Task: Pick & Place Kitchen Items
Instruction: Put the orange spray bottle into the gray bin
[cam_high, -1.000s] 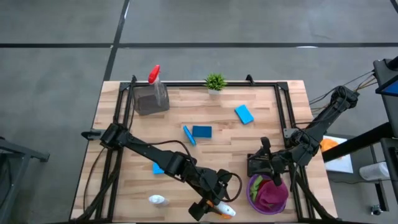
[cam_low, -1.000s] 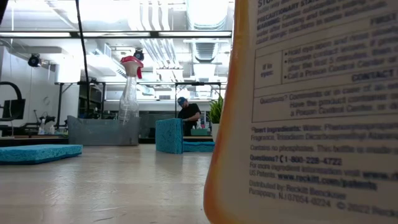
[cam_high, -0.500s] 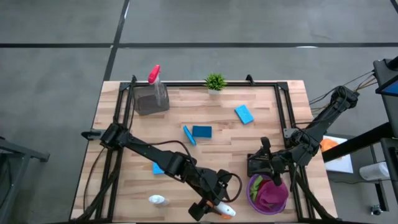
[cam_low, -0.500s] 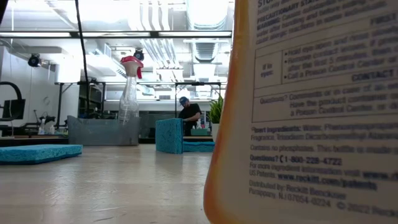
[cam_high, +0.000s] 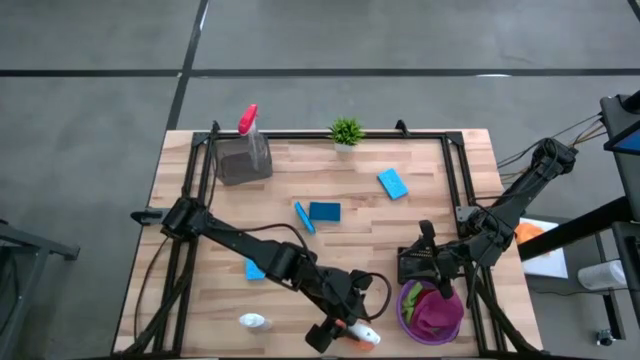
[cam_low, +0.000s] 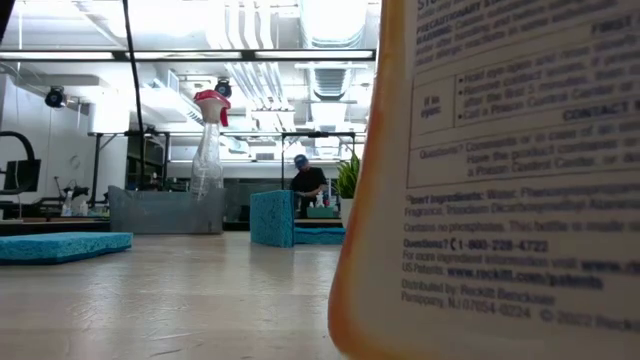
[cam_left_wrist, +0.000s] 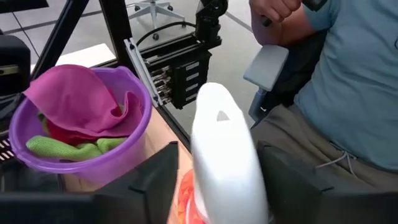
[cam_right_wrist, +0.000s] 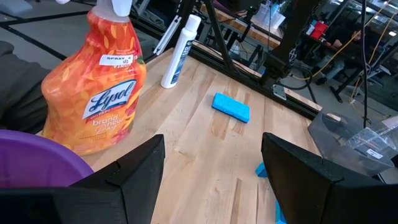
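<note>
the orange bottle (cam_low: 500, 180) stands upright at the table's near edge, filling the low view, just beside the purple bowl (cam_high: 405, 318). the left gripper (cam_high: 345, 333) sits around its white top (cam_left_wrist: 225, 149), a finger on each side; whether they press it or have let go i cannot tell. the bowl holds a magenta cloth (cam_left_wrist: 74, 96) over a green cloth (cam_left_wrist: 59, 146). the right gripper (cam_high: 432, 280) hangs over the bowl's far rim, fingers spread wide and holding nothing. a white bottle (cam_high: 252, 321) lies flat near the near-left corner. mid-table lie blue sponges (cam_high: 324, 211), one on edge, another (cam_high: 393, 183) further right. at the far edge stand a red-topped bottle (cam_high: 246, 122) beside a grey bin (cam_high: 243, 160), and a small plant (cam_high: 346, 131). a person (cam_left_wrist: 348, 87) sits beyond the table.
</note>
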